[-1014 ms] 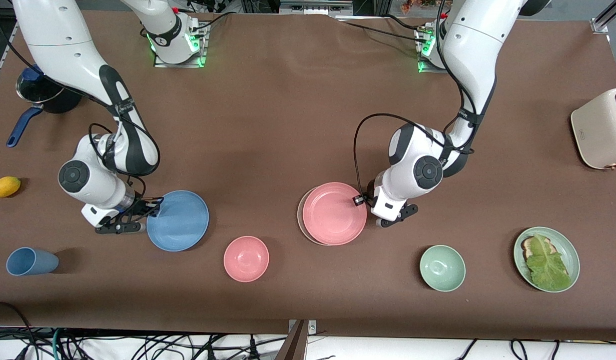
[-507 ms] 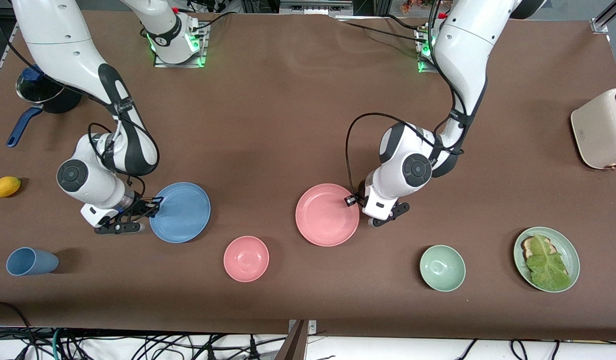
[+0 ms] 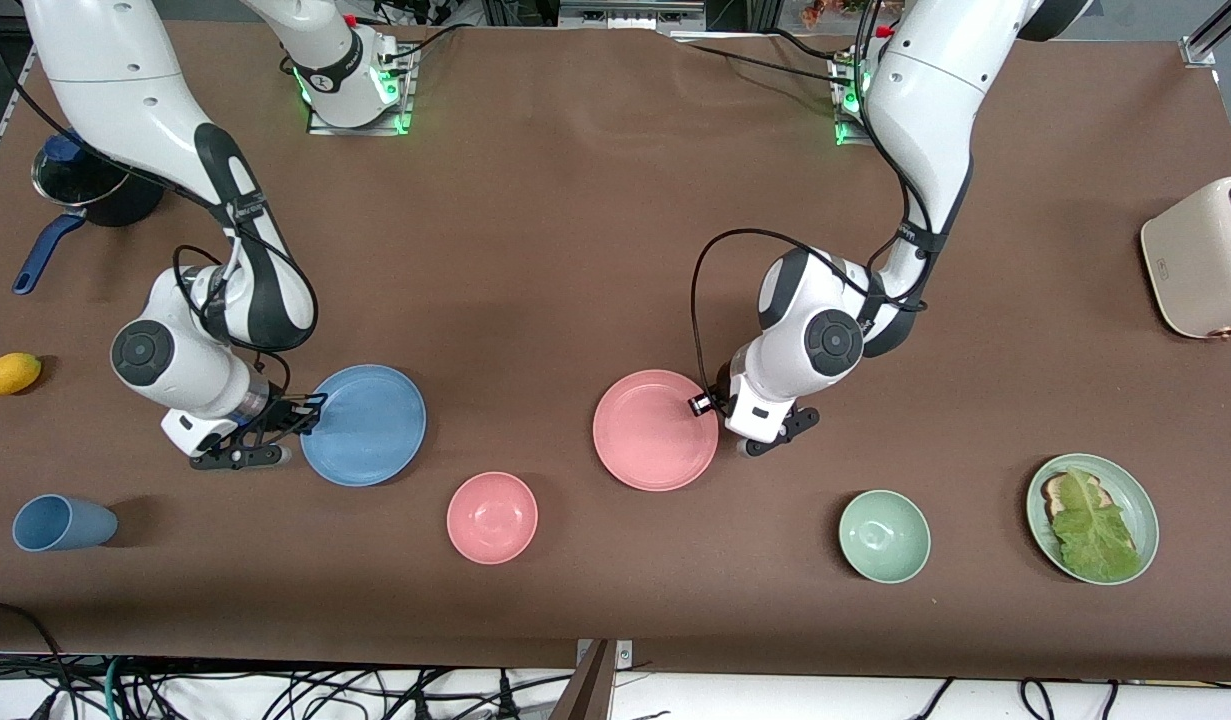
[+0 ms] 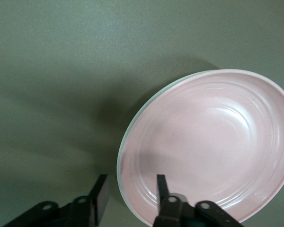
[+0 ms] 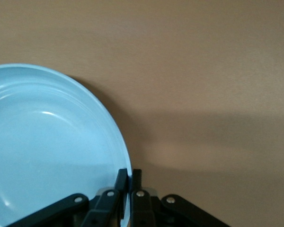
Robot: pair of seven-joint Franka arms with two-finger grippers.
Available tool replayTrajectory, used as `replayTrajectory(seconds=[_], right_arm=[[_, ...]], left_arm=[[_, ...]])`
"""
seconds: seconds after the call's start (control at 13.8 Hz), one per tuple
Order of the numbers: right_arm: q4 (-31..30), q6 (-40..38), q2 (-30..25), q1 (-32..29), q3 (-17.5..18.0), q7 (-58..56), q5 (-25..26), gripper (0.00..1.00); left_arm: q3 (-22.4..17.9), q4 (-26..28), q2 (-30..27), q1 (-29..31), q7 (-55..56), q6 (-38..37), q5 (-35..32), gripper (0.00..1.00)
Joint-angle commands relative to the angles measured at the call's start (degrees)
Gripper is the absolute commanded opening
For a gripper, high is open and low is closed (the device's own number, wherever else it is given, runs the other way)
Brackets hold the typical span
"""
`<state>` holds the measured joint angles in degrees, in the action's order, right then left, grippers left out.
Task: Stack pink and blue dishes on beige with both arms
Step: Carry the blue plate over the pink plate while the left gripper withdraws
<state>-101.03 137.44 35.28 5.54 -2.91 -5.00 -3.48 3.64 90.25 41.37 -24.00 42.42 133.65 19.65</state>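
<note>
The pink plate (image 3: pixel 656 430) lies flat in the middle of the table. A thin pale edge (image 4: pixel 124 142) under its rim looks like the beige plate, which is otherwise hidden. My left gripper (image 3: pixel 723 412) is open at the plate's side toward the left arm's end. In the left wrist view the left gripper (image 4: pixel 131 187) has one finger over the pink plate (image 4: pixel 208 142) and one outside it. The blue plate (image 3: pixel 365 425) is held by its rim, slightly raised, in my right gripper (image 3: pixel 310 406). In the right wrist view the right gripper (image 5: pixel 129 176) is shut on the blue plate (image 5: pixel 47 151).
A pink bowl (image 3: pixel 492 517), a green bowl (image 3: pixel 884 536) and a green plate (image 3: pixel 1147 510) with lettuce on toast lie nearer the camera. A blue cup (image 3: pixel 63 522), a yellow fruit (image 3: pixel 10 373) and a dark pot (image 3: pixel 80 190) are at the right arm's end. A toaster (image 3: pixel 1203 257) is at the left arm's end.
The pink plate has come down squarely over the beige plate, hiding it, and my left gripper has opened. My right gripper has closed on the blue plate's rim and shifted it slightly toward the middle.
</note>
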Motion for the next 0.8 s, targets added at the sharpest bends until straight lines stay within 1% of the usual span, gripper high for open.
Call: replayTrajectory(seconds=[0.0, 0.07, 0.14, 0.22, 0.29, 0.43, 0.58, 0.72], right_arm=[[5.5, -8.9, -1.2, -0.2, 1.2, -0.8, -0.6, 0.0], [7.6, -12.0, -1.2, 0.2, 1.2, -0.8, -0.6, 0.0], [9.8, -15.2, -1.2, 0.3, 1.7, -0.7, -0.7, 0.0], [11.6, -17.4, -1.2, 0.3, 2.6, -0.4, -0.7, 0.0], [13.0, -19.3, -1.4, 0.3, 2.8, 0.0, -0.7, 0.0], [14.2, -20.9, -2.0, 0.4, 4.5, 1.4, -0.7, 0.0], [14.5, -20.8, -2.2, 0.5, 6.9, 5.2, -0.6, 0.0], [14.6, -20.5, -2.2, 1.0, 10.2, 9.0, -0.6, 0.0]], left_arm=[[-0.7, -1.7, 0.1, 0.0, -0.4, -0.4, 0.5, 0.73], [-0.9, -1.7, -1.7, 0.3, -0.3, -1.2, 0.3, 0.83], [-0.9, -1.7, -3.6, 0.7, -0.3, -3.8, 0.3, 1.0], [-0.9, -1.7, -5.7, 1.3, -1.6, -9.0, -0.6, 1.0], [-0.9, -2.4, -7.6, 2.4, -5.4, -13.9, -2.4, 1.0], [-0.9, -5.0, -10.7, 4.7, -12.7, -22.0, -5.6, 1.0], [-0.9, -5.7, -13.7, 7.5, -18.4, -28.1, -8.6, 1.0], [-0.9, -6.6, -15.9, 9.9, -26.3, -32.6, -13.3, 1.0]])
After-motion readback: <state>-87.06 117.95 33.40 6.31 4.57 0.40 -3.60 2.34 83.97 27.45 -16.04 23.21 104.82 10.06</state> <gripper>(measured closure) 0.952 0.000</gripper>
